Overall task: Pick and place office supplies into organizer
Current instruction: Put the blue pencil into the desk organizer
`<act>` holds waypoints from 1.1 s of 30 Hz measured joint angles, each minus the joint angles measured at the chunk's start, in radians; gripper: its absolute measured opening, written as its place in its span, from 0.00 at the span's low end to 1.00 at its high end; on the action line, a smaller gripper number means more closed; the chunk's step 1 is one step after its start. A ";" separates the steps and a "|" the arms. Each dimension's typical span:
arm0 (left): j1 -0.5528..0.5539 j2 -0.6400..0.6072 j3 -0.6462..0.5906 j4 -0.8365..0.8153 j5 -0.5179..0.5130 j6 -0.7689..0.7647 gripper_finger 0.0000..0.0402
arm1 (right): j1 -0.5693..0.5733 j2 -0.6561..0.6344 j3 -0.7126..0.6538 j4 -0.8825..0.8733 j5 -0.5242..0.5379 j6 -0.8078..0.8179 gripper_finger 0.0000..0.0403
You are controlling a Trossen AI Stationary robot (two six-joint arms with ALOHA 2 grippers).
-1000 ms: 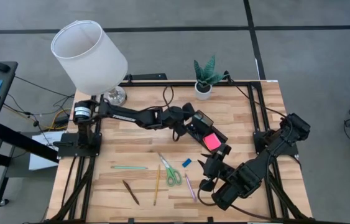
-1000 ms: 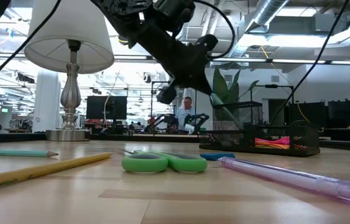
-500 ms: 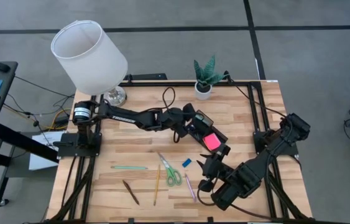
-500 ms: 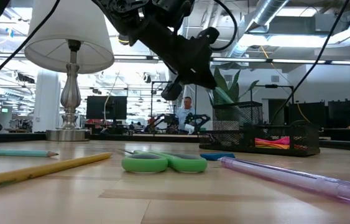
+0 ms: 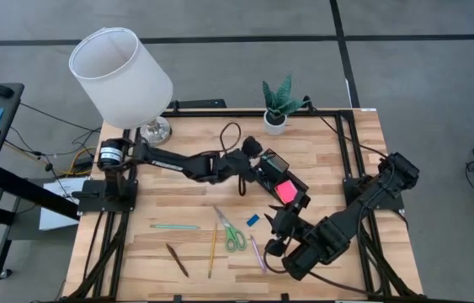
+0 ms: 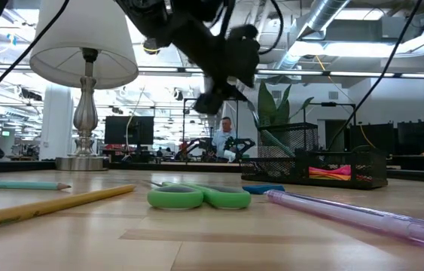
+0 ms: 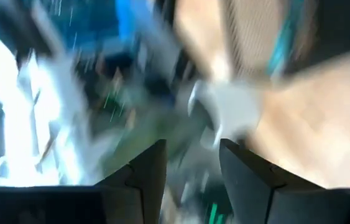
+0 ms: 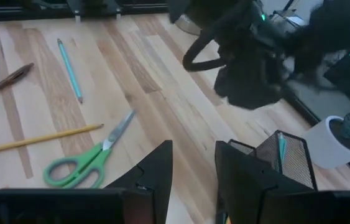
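left hand (image 5: pixel 252 151): centre of the high view, upper middle of frame, just left of the organizer's back end; fingers apart w/ a clear gap in the left wrist view, nothing seen between them; that view is motion-blurred
right hand (image 5: pixel 277 225): lower centre-right of the high view, just below the organizer; fingers parted w/ a narrow gap in the right wrist view, gripping nothing
organizer (image 5: pixel 280 183): black mesh tray, centre-right of the worktop (image 5: pixel 186 189), lying diagonally; raised mesh back shows in the low view
sticky-note pad (image 5: pixel 286 191): pink, inside the organizer, lower-right part of it
scissors (image 5: pixel 231 232): green handles, on the worktop, lower centre of the high view, blades pointing to upper left
eraser (image 5: pixel 252 220): blue, on the worktop betw. scissors and right hand
teal pencil (image 5: pixel 174 226): lies flat, lower left of centre, well apart from the organizer
yellow pencil (image 5: pixel 212 250): near-vertical in frame, just left of the scissors
brown pen (image 5: pixel 177 259): lower left, tilted
purple pen (image 5: pixel 257 252): just right of the scissors handles, near the right hand
lamp (image 5: pixel 122 77): white shade, upper left
plant (image 5: pixel 278 103): white pot, top centre at the worktop's far edge
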 joint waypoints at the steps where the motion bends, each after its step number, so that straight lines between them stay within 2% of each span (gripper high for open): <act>1: -0.013 0.000 0.000 0.018 -0.101 0.019 0.35 | 0.001 0.000 0.000 0.000 0.000 0.015 0.28; 4: -0.036 -0.012 0.000 0.037 -0.298 0.012 0.34 | 0.010 -0.001 0.000 -0.007 0.000 0.067 0.28; 8: -0.046 -0.108 -0.001 -0.077 -0.410 -0.095 0.32 | 0.040 -0.003 0.000 -0.022 0.000 0.104 0.28; 12: -0.062 -0.253 -0.001 -0.335 -0.528 -0.294 0.31 | 0.090 -0.003 0.000 -0.072 0.000 0.181 0.28; 15: -0.073 -0.398 0.000 -0.633 -0.561 -0.581 0.31 | 0.121 -0.003 0.000 -0.116 0.002 0.255 0.28; 17: -0.079 -0.494 0.000 -0.857 -0.472 -0.881 0.31 | 0.135 -0.003 -0.012 -0.108 0.018 0.285 0.28; 18: -0.080 -0.539 0.000 -0.965 -0.371 -1.053 0.31 | 0.139 -0.003 -0.029 -0.080 0.029 0.288 0.28; 21: -0.067 -0.661 -0.009 -1.154 0.086 -1.513 0.31 | 0.133 -0.001 -0.106 0.051 0.026 0.288 0.28; 22: -0.060 -0.695 -0.024 -1.167 0.225 -1.607 0.31 | 0.128 -0.001 -0.136 0.107 0.014 0.289 0.28; 24: -0.061 -0.755 -0.075 -1.181 0.408 -1.701 0.31 | 0.118 -0.001 -0.199 0.230 -0.022 0.287 0.28; 26: -0.076 -0.795 -0.126 -1.166 0.461 -1.719 0.31 | 0.103 -0.001 -0.257 0.353 -0.077 0.266 0.28; 33: -0.101 -0.845 -0.332 -1.166 0.464 -1.822 0.31 | 0.048 0.000 -0.379 0.660 -0.363 0.230 0.28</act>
